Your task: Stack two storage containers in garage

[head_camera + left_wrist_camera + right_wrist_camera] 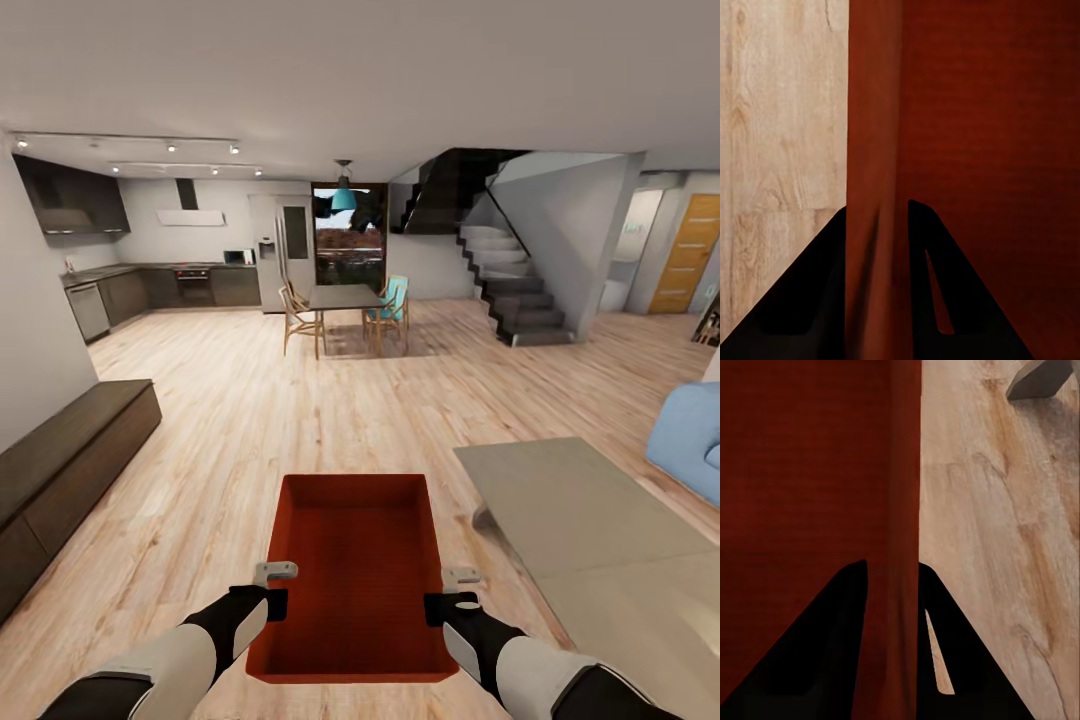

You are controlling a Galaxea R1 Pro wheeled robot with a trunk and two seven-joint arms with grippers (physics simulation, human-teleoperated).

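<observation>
One orange-red storage container (355, 570) hangs level in front of me above the living room's light wood plank floor (250, 430). My left gripper (272, 590) is shut on its left long wall and my right gripper (455, 595) on its right long wall. In the left wrist view the dark fingers of the left gripper (876, 214) straddle the container (982, 112) wall, one inside and one outside. The right wrist view shows the right gripper (892, 570) pinching the container (802, 457) wall the same way. The garage is out of view.
A low grey table (580, 530) stands close on the right, with a blue sofa (690, 430) beyond it. A dark low cabinet (60, 460) lines the left wall. Ahead are a dining table with chairs (345, 300), a kitchen (150, 280), a staircase (510, 290) and an orange door (690, 255).
</observation>
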